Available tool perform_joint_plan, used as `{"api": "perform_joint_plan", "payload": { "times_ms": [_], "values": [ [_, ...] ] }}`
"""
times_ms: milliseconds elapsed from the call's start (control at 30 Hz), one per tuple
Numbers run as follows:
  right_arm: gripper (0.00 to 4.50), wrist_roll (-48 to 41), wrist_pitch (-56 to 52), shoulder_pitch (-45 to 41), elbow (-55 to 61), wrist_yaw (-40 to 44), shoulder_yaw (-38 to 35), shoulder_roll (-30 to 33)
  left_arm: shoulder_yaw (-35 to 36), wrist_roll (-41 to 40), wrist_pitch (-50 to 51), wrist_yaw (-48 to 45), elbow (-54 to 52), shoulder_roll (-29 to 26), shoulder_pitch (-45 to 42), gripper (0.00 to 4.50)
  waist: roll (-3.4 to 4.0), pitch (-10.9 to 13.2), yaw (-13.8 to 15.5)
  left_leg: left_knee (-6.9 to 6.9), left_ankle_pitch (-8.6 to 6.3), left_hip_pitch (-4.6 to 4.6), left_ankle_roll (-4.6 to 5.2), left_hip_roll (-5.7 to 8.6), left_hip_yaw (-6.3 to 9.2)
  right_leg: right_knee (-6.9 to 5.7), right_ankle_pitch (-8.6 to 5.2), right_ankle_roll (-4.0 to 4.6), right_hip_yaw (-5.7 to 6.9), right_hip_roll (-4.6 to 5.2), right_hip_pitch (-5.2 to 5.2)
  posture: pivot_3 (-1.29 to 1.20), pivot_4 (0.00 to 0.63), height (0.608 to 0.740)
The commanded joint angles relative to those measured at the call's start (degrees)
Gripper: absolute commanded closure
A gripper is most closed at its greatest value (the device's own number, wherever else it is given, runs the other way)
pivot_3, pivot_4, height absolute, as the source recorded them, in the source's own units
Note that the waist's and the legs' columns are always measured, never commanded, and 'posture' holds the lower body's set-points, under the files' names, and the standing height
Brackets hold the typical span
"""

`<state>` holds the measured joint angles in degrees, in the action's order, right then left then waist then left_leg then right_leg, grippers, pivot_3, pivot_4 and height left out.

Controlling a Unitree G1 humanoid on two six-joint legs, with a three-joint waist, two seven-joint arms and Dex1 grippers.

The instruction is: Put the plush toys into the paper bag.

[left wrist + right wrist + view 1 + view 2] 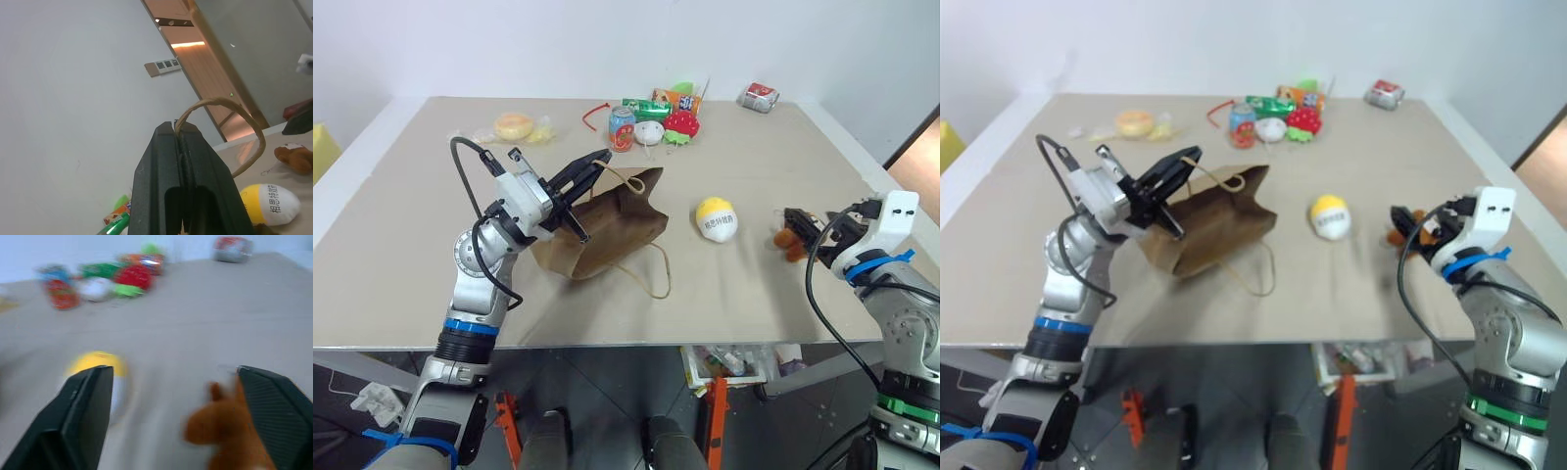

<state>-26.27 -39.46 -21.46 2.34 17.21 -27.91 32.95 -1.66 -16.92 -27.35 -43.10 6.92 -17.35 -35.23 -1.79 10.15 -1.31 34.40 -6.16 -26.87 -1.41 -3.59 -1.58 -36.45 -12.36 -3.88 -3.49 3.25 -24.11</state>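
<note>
text: dark Chinese lettering; on: white side of yellow-topped egg toy; other items: labels too small to read

- A beige desk is standing against a plain white wall.
- A wooden door is catching warm light beside wall switches.
- Dark floor is showing below.

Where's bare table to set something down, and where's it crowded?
Free: the patch between the bag and the egg toy, and the table's near left corner. Crowded: the back edge around the soda can and strawberry toy. The monkey toy sits by the right gripper.
</note>
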Motion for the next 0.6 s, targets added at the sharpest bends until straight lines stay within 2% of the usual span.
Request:
{"api": "perform_joint_plan", "payload": {
  "times_ms": [33,333,533,600],
  "values": [
    [0.14,4.96,2.03,-1.38,-4.70,-2.69,2.64,1.48,-0.44,0.24,0.77,-0.08,-5.37,-0.90,2.12,4.50,0.00,0.00,0.01,0.00,0.00,0.00,0.00,0.00,0.00,0.00,0.00,0.00,0.00,0.00,0.00,0.00,0.150,0.740],
    [0.14,11.05,4.14,-1.49,-10.39,-11.02,4.38,-1.11,-0.58,0.65,2.53,1.17,-7.84,-0.63,3.60,4.50,0.01,0.00,0.04,0.00,0.00,0.00,0.01,0.01,0.00,0.00,-0.02,-0.04,-0.05,-0.01,0.02,0.00,0.150,0.740],
    [0.14,10.66,4.06,-1.02,-10.63,-11.98,4.44,-3.72,-0.10,0.96,3.39,1.72,-8.36,-0.67,3.40,4.50,0.02,0.00,0.04,0.00,0.01,0.00,0.01,0.02,0.00,0.00,-0.01,-0.04,-0.07,-0.02,0.02,0.00,0.150,0.740],
    [0.77,10.60,4.36,-1.07,-10.47,-12.39,4.17,-4.37,-0.15,1.01,3.60,1.86,-8.70,-0.72,3.54,4.50,0.02,0.00,0.03,0.00,0.01,0.00,0.02,0.02,0.01,0.00,-0.01,-0.05,-0.07,-0.03,0.02,0.00,0.150,0.740]
  ]
}}
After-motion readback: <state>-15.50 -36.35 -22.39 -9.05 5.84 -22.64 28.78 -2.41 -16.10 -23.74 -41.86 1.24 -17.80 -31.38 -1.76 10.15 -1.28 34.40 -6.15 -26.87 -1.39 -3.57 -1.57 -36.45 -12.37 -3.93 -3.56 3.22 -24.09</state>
